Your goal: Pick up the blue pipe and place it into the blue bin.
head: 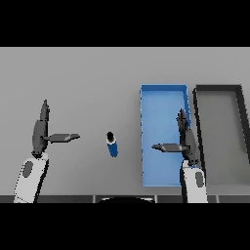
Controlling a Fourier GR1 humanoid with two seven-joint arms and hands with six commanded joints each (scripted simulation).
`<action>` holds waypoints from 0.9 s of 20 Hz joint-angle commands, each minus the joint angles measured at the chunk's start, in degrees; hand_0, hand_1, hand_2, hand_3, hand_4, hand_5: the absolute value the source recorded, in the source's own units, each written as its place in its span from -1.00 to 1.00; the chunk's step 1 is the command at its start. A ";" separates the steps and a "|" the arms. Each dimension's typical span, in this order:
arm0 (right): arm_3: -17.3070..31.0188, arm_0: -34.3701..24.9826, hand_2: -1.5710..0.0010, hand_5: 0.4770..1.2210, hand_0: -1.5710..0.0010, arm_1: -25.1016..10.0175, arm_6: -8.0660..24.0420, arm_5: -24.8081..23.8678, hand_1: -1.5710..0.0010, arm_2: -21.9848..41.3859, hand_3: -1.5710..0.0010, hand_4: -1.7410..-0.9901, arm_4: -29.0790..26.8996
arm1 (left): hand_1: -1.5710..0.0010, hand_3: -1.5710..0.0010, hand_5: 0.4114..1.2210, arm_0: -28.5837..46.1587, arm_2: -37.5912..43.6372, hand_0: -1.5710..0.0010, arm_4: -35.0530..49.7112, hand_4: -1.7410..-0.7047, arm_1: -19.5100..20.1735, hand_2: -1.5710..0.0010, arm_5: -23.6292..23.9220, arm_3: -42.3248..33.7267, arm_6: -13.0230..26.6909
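Blue pipe upright btwn spread left hand & blue bin; right hand spread.

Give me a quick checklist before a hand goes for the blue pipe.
1. Blue pipe free on the grey table, nothing touching it: ok.
2. Left hand open, fingers straight: ok.
3. Right hand open: ok.
4. Right hand holds nothing: ok.
5. Blue bin holds nothing that shows, though the right hand covers part of it: ok.
6. Dark bin stands beyond the blue bin, off the route: ok.
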 commanded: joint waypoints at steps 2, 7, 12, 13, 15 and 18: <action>0.04 -0.02 1.00 -0.59 1.00 -0.30 0.01 0.12 1.00 -0.26 1.00 0.43 -0.25 | 1.00 1.00 -0.55 -0.07 -0.22 1.00 -0.20 0.50 -0.25 1.00 0.23 -0.14 -0.29; -1.53 1.81 1.00 -0.59 1.00 -4.73 -5.25 1.44 1.00 0.70 1.00 0.43 3.38 | 1.00 1.00 -0.55 1.32 -2.45 1.00 -1.13 0.50 2.36 1.00 -5.10 0.00 -3.63; -6.31 6.34 1.00 -0.61 1.00 -9.25 -8.01 2.45 1.00 3.33 1.00 0.45 8.85 | 1.00 1.00 -0.55 3.06 -3.81 1.00 -1.65 0.51 8.58 1.00 -14.17 0.71 -9.48; -6.28 5.72 1.00 -0.60 1.00 -9.18 -7.08 2.63 1.00 3.59 1.00 0.43 8.89 | 1.00 1.00 -0.55 2.89 -3.95 1.00 -1.33 0.51 8.81 1.00 -14.94 0.75 -9.16; -7.14 5.95 1.00 -0.61 1.00 -9.27 -6.82 3.04 1.00 3.95 1.00 0.45 8.81 | 1.00 1.00 -0.55 3.24 -4.14 1.00 0.03 0.50 9.78 1.00 -17.62 -0.07 -10.08; -6.70 5.83 1.00 -0.62 1.00 -9.31 -7.09 2.58 1.00 4.10 1.00 0.49 9.56 | 1.00 1.00 -0.63 5.98 -6.41 1.00 -0.24 0.42 12.46 1.00 -21.52 -3.64 -10.11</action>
